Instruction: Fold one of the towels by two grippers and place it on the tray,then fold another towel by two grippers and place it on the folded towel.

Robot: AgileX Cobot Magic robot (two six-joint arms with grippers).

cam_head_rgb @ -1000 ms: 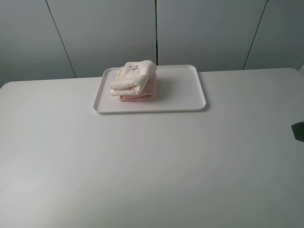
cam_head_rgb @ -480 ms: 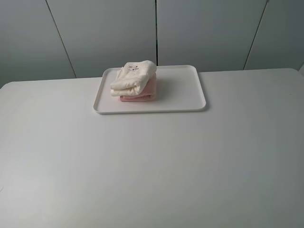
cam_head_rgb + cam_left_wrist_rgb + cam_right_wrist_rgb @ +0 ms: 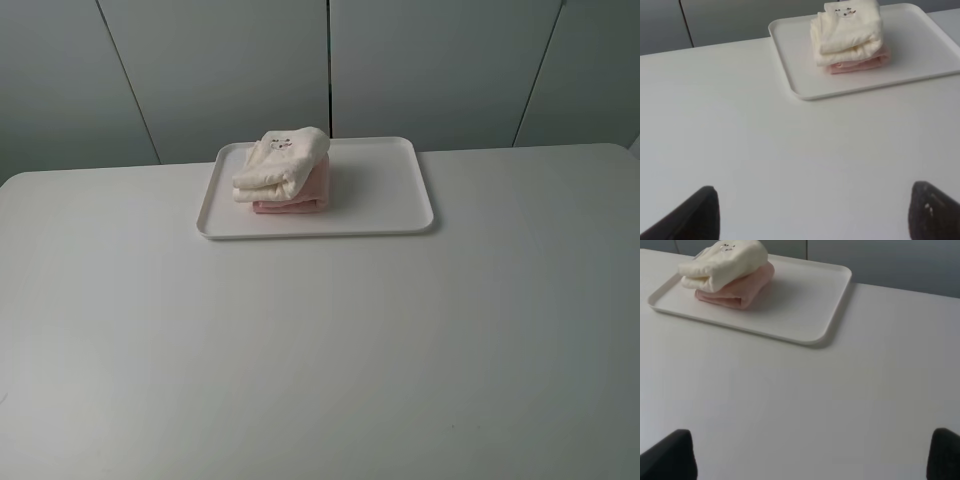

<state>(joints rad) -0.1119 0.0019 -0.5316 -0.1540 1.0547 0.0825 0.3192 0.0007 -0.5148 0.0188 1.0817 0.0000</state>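
Note:
The white tray (image 3: 390, 190) (image 3: 920, 50) (image 3: 805, 305) lies at the back middle of the table. On its left half the folded pale pink towel (image 3: 312, 192) (image 3: 860, 64) (image 3: 735, 290) rests flat, and the folded cream towel (image 3: 280, 165) (image 3: 847, 30) (image 3: 722, 262) sits on top of it, embroidered mark facing up. No arm shows in the exterior high view. My left gripper (image 3: 812, 212) is open and pulled back over bare table, well short of the tray. My right gripper (image 3: 812, 455) is likewise open, far from the tray, with nothing between its fingers.
The white table (image 3: 320, 340) spreads around the tray. Grey panelled walls (image 3: 220, 70) stand just behind the table's back edge. The tray's right half holds nothing.
A dark bit of the right arm at the right edge of the exterior high view a second ago has drawn out of sight. The towels and tray have not moved.

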